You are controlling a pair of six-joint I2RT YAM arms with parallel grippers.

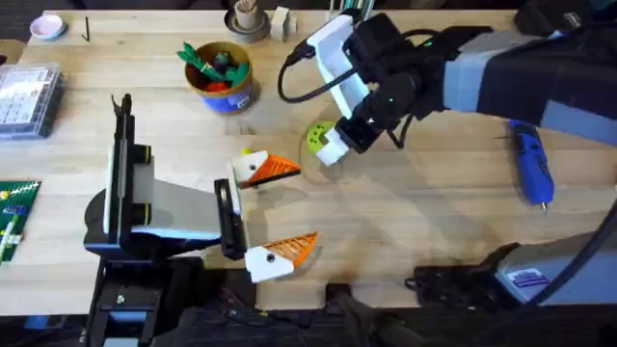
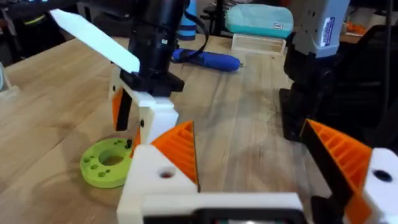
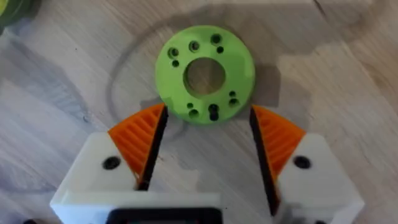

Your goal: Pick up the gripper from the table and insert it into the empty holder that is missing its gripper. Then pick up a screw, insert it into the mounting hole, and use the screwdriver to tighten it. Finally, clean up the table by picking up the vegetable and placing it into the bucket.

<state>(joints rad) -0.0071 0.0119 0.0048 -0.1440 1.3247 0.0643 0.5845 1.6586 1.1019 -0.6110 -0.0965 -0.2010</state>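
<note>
Two orange-padded fingers are all I count from overhead, so I judge the gripper-into-holder step done, though I cannot be sure. My right hand (image 1: pixel 333 145) reaches across the desk (image 1: pixel 405 222) and hangs over the green disc (image 1: pixel 318 133). My left hand (image 1: pixel 307 204) lies low at the near side, spread wide and holding nothing. The screwdriver (image 1: pixel 530 164) lies flat and untouched at the far right, well apart from both hands. The bucket (image 1: pixel 224 75) stands at the back with green and red toys in it. A small yellow bit (image 1: pixel 247 152) just beside my left hand's upper finger may be the vegetable; if so, it is not in the bucket yet.

From the left wrist, my right hand stands upright at the disc's edge, and the screwdriver lies far behind it.

From the right wrist, my right fingers are spread on either side of the disc, pads near its rim but pinching nothing. One hole looks darker, perhaps a screw; I cannot tell.

So I judge the screw step is under way; tightening and cleanup are left.
</note>
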